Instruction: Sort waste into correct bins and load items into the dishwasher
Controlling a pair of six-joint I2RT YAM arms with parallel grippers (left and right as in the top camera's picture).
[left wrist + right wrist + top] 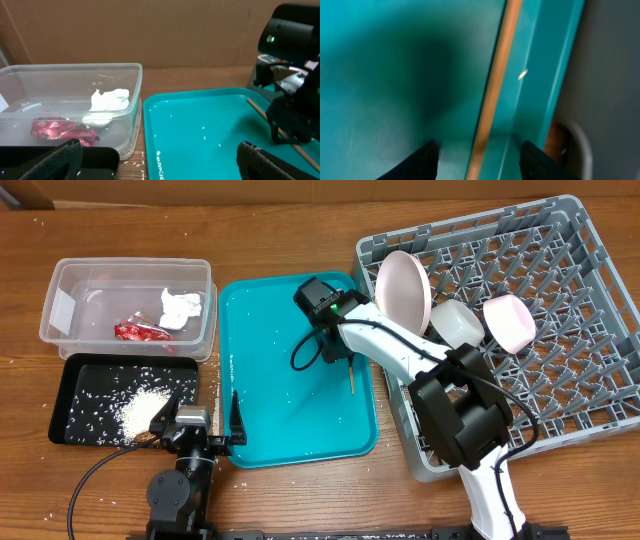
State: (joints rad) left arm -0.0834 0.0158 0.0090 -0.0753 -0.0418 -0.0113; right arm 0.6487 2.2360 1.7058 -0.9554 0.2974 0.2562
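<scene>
Lying between the right fingers (held apart), the chopstick rests along the teal tray edge.

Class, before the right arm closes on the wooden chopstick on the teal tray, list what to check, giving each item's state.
1. Right gripper straddles thin pale wooden chopstick: ok.
2. Right gripper open: ok.
3. Left gripper apart from right gripper: ok.
4. Grey lattice plastic dish rack has free space: ok.
5. Right gripper low enough to pinch: cannot tell.
</scene>
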